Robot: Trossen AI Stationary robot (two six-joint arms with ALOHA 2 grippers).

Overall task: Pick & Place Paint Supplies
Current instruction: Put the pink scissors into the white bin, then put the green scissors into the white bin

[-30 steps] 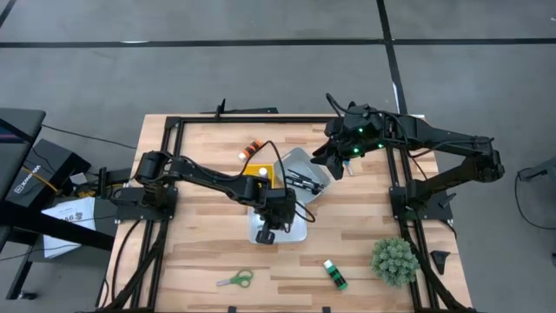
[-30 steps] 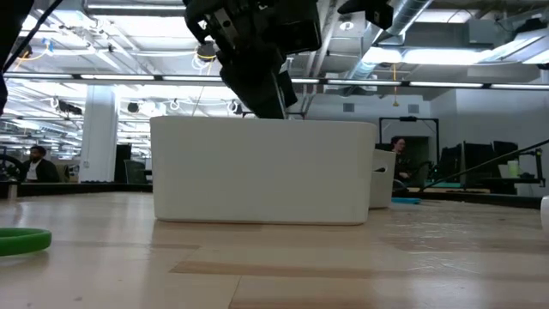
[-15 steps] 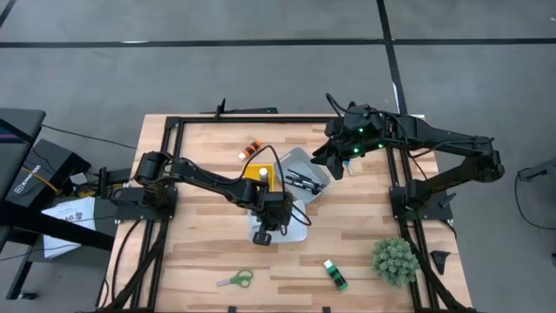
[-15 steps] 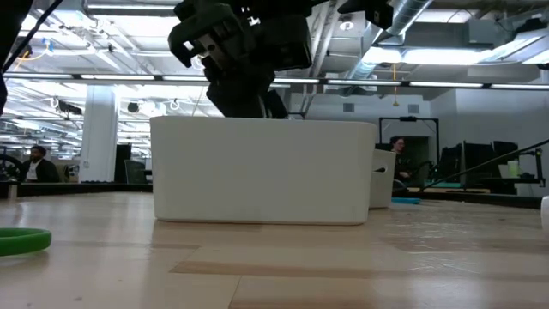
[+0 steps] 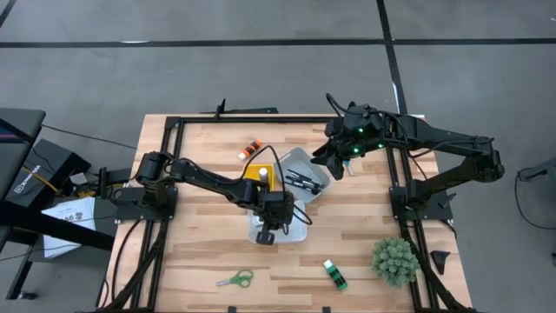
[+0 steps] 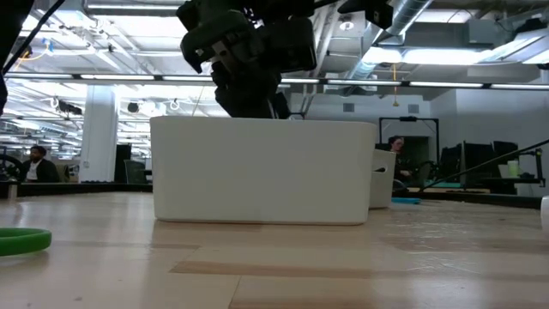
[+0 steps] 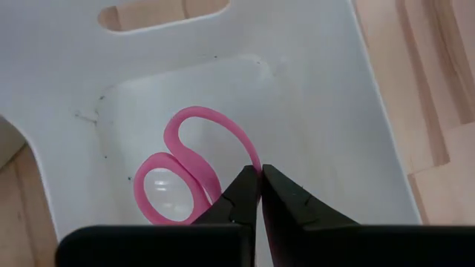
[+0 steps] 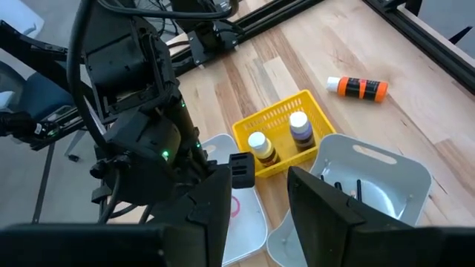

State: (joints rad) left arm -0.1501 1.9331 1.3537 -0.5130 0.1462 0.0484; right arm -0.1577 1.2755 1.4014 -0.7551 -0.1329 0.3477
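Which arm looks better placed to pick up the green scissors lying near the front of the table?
Probably the left. Its tool hangs over the white bin, just behind the green scissors, and is shut above pink scissors. The right tool sits over the far bin.

Both arms are matte black with jointed segments and looping black cables. The right arm shows small green lights near its wrist. The left arm ends in slim, tapered black fingers.
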